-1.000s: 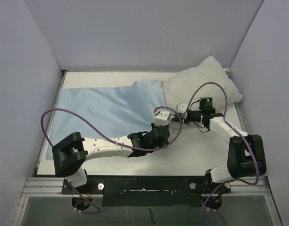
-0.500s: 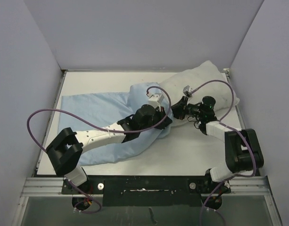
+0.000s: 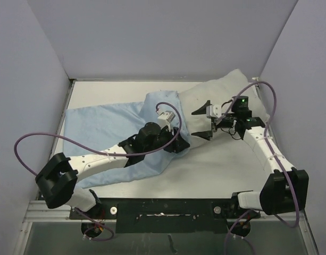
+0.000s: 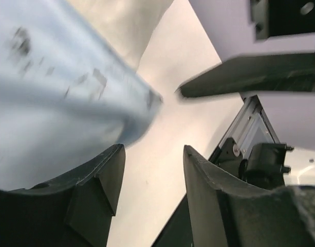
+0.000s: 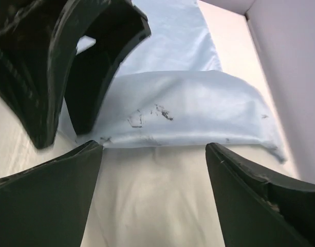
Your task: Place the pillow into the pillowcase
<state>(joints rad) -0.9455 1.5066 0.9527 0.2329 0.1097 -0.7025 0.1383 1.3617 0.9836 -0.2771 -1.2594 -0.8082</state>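
Only the nine-o'clock end of the pillow [image 3: 226, 93] sat inside the pillowcase [image 3: 101, 125]. The left gripper [image 4: 153, 154] stood narrowly parted, the right gripper [image 5: 154, 149] wide over the pillow, both holding nothing.

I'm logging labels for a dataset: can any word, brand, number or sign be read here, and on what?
None can be read. The dark marks on the pillowcase are specks, not letters; the pillow and the table show no print.
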